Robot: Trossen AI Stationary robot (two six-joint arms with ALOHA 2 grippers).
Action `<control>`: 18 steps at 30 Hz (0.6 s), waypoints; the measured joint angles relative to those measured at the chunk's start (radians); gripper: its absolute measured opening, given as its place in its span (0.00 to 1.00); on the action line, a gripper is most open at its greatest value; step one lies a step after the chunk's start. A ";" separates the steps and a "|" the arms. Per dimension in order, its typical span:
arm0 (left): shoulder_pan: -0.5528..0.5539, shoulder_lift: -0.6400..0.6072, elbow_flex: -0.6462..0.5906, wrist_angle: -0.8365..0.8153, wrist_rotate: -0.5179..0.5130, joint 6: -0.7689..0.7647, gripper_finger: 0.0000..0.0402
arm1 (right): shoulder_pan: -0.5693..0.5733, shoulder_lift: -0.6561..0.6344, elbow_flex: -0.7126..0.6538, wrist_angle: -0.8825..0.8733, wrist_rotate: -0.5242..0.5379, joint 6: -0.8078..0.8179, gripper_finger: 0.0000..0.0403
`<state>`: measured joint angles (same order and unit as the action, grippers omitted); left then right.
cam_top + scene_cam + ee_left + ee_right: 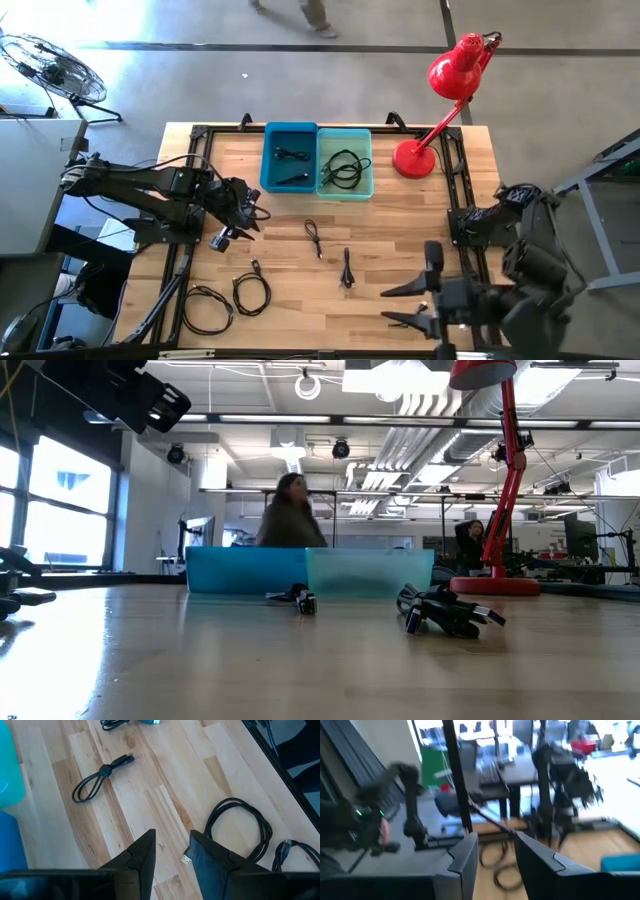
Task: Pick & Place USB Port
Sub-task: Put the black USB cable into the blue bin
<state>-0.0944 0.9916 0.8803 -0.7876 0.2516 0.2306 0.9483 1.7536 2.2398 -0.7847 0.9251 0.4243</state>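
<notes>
Left hand (240, 222): above the left part of the table (400, 215), fingers a little apart, holds nothing
Coiled cable (251, 292): on the table near the front edge, below the left hand
Blue bin (290, 157): at the back, two cables inside
Short USB cable (314, 238): lies in the middle of the table
Teal bin (345, 163): touches the blue bin, cable inside
Right hand (405, 305): at the front right, fingers a little apart, empty
</notes>
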 joint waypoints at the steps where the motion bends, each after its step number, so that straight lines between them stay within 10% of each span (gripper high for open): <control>1: 0.000 0.000 0.000 0.000 0.000 0.000 0.29 | -0.001 0.005 0.000 -0.039 0.001 0.041 0.30; 9: 0.000 0.000 0.000 0.000 -0.001 0.000 0.29 | -0.038 0.052 0.000 -0.435 -0.115 0.503 0.30; 18: 0.000 0.000 0.000 0.000 -0.014 0.000 0.29 | -0.126 0.129 0.000 -0.782 -0.590 1.043 0.30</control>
<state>-0.0944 0.9916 0.8803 -0.7872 0.2378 0.2302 0.8220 1.8830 2.2398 -1.5667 0.3353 1.4672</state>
